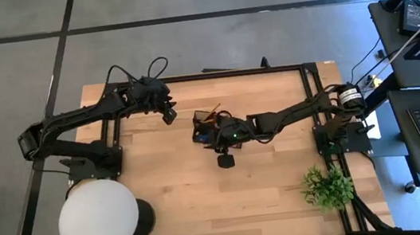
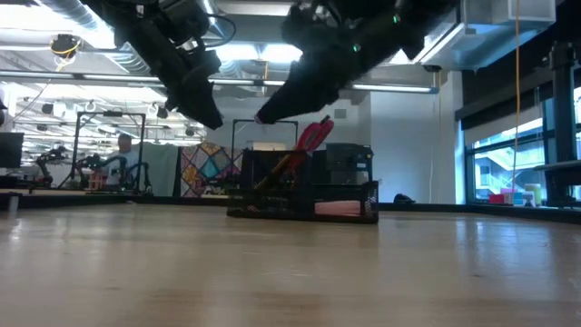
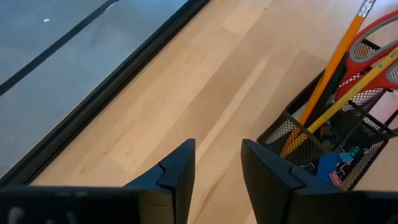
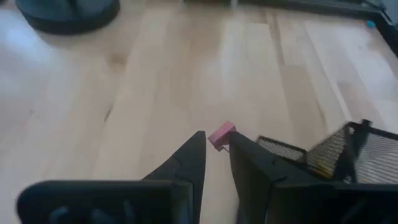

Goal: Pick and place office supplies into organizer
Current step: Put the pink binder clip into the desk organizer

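While the right arm hides most of the organizer (image 1: pixel 201 126), the left tool (image 3: pixel 217 177) hangs narrowly parted, empty.

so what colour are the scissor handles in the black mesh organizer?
Red scissor handles, clearest in the left wrist view.

Organizer mid-table, between my two grippers.

The black mesh desk organizer (image 1: pixel 207 126) stands on the light wooden table (image 1: pixel 203 190); yellow wooden pencils (image 3: pixel 339 81) and red-handled scissors (image 2: pixel 313 136) stand in it. My left gripper (image 1: pixel 169 113) hangs just left of it, my right gripper (image 1: pixel 213 133) above it. A white round lamp (image 1: pixel 98 218) sits at the front left corner, a green plant (image 1: pixel 327 186) front right.
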